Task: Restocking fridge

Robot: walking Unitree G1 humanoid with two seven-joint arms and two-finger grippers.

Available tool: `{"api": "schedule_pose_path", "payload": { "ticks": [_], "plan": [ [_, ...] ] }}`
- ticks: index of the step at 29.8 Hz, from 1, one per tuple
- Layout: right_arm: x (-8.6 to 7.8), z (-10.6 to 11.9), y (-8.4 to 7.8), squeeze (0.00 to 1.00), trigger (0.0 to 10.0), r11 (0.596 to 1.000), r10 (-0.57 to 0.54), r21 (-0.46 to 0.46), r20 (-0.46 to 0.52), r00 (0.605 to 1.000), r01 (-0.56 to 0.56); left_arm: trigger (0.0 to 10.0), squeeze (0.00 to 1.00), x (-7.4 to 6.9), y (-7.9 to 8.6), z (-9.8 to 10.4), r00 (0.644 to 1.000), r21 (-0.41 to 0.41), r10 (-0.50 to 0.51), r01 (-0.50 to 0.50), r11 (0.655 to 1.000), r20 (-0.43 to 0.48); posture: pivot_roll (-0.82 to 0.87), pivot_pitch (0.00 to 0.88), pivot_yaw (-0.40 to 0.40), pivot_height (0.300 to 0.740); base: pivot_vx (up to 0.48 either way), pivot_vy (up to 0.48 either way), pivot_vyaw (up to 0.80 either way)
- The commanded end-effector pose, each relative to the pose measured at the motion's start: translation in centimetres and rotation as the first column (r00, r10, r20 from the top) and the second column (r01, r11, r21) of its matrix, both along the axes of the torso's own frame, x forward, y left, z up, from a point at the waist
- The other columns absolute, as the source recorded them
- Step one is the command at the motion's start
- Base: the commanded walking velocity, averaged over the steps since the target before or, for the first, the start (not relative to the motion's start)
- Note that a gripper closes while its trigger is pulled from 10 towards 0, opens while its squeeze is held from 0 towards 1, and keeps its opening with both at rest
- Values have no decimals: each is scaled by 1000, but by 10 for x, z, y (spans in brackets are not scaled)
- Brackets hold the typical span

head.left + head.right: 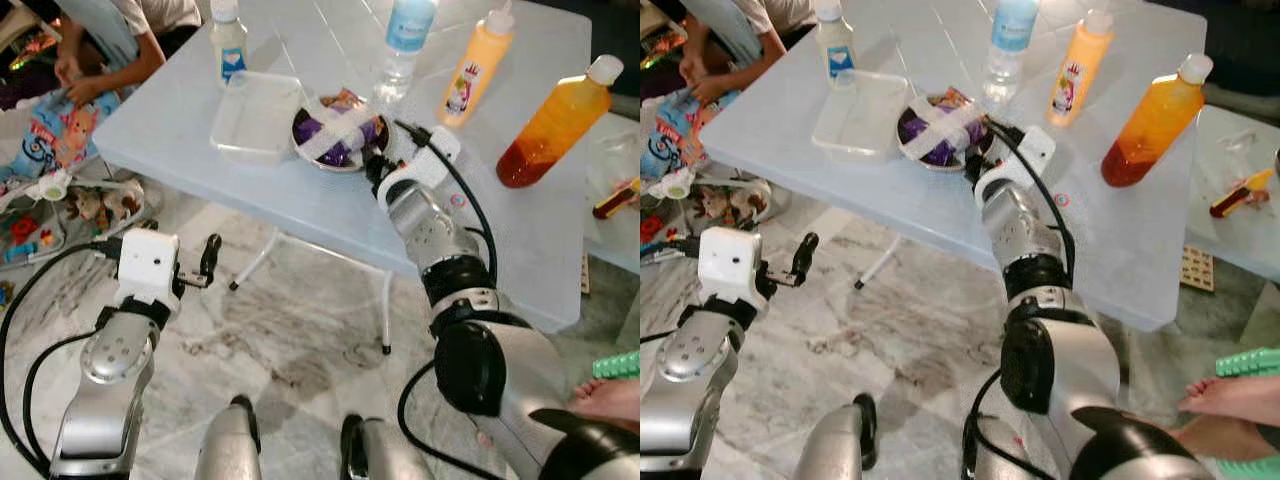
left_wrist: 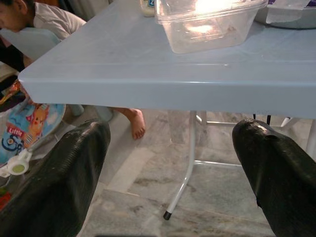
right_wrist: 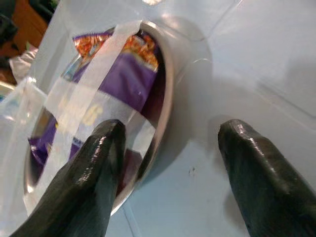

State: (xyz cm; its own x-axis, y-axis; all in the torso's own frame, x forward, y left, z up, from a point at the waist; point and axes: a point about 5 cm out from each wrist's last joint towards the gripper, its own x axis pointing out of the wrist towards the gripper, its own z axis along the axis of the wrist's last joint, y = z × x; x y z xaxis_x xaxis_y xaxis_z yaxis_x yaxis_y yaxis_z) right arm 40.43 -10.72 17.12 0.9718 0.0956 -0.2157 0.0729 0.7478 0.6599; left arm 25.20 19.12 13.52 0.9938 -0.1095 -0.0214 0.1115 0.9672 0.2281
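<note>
1. Metal bowl [image 1: 338,137] of purple snack packets, taped across the top with white strips, sits on the pale blue table [image 1: 520,240] near its front edge, touching the clear plastic container [image 1: 256,115] on its left.
2. Right gripper [image 3: 168,163] is at the bowl's rim, fingers spread: one finger [image 3: 94,168] over the rim and taped top, the other on the bare table outside. Not clamped on anything.
3. Left gripper [image 2: 170,163] is held slightly above table height in front of the table edge, fingers wide apart, holding nothing. Table leg and marble floor show between them.
4. Behind the bowl: water bottle [image 1: 404,45], small white bottle with blue label [image 1: 228,42], orange squeeze bottle [image 1: 476,68]. Larger bottle of orange-red liquid [image 1: 555,122] stands further right.
5. Person sits on a chair at far left by the table corner, toys [image 1: 50,200] scattered nearby. Another person's bare foot [image 1: 608,398] at lower right.
</note>
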Motion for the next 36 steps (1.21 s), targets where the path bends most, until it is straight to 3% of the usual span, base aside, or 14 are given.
{"api": "schedule_pose_path", "payload": {
  "ticks": [1, 5, 6, 7, 12, 13, 18, 19, 24, 25, 28, 29, 30, 36],
  "plan": [
    [1, -1, -4, 0, 10000, 999, -11, 34, -28, 1000, 12, 10000, 0, -2, 1, 3, 1000, 12, -13, 13, 1000, 4, 155, 198, -16, 740, 0, 0, 0],
    [4, 4, -5, 0, 8784, 999, -15, 45, -25, 1000, 16, 10000, 0, -1, 2, 4, 1000, 16, -15, 15, 1000, 4, 158, 199, -13, 740, 0, 0, 0],
    [5, 9, -3, 0, 5608, 999, -4, 50, -7, 1000, 5, 10000, 0, -2, 2, 4, 1000, 17, -15, 15, 1000, 4, 161, 200, -12, 740, 0, 0, 0],
    [6, 11, 0, 0, 0, 998, 1, 64, -7, 1000, -1, 10000, 0, -2, 2, 5, 1000, 18, -16, 16, 1000, 4, 163, 202, -11, 740, 0, 0, 0],
    [6, 13, 10, 0, 0, 997, 48, 63, -9, 999, -47, 10000, 0, -3, 3, 5, 1000, 22, -16, 16, 1000, 0, 171, 207, -8, 740, 0, 0, 0],
    [6, 13, 14, 0, 1686, 996, 66, 58, -14, 998, -65, 10000, 0, -4, 3, 5, 1000, 24, -15, 15, 1000, -1, 173, 209, -7, 740, 0, 0, 0],
    [5, 14, 24, 0, 2627, 991, 115, 69, -21, 993, -113, 10000, 0, -4, 4, 6, 1000, 28, -14, 14, 1000, -2, 176, 213, -6, 740, 0, 0, 0],
    [5, 14, 25, 0, 6471, 990, 118, 75, -27, 993, -116, 10000, 0, -4, 4, 6, 1000, 28, -14, 14, 1000, -2, 176, 213, -6, 740, 0, 0, 0],
    [4, 9, 26, 0, 9373, 990, 116, 84, -49, 992, -112, 10000, 0, -4, 4, 7, 1000, 28, -15, 15, 999, -3, 177, 218, -6, 740, 0, 0, 0],
    [4, 7, 24, 0, 7333, 991, 114, 81, -54, 992, -109, 10000, 0, -5, 3, 7, 1000, 28, -15, 16, 999, -5, 176, 220, -6, 740, 0, 0, 0],
    [4, 6, 23, 0, 7098, 991, 113, 80, -57, 992, -108, 10000, 0, -5, 4, 7, 1000, 29, -16, 16, 999, -6, 176, 220, -6, 740, 0, 0, 0],
    [4, 5, 21, 0, 1608, 991, 108, 90, -61, 992, -103, 10000, 0, -6, 4, 6, 1000, 30, -18, 18, 999, -9, 174, 223, -4, 740, 0, 0, 0],
    [4, 5, 20, 0, 0, 990, 104, 98, -62, 993, -97, 10000, 0, -6, 4, 6, 1000, 31, -19, 19, 999, -11, 174, 223, -4, 740, 0, 0, 0],
    [7, 10, 13, 0, 0, 987, 44, 158, -49, 998, -36, 10000, 0, -5, 4, 7, 1000, 32, -19, 19, 999, -11, 179, 223, -3, 740, 0, 0, 0]
  ]
}}
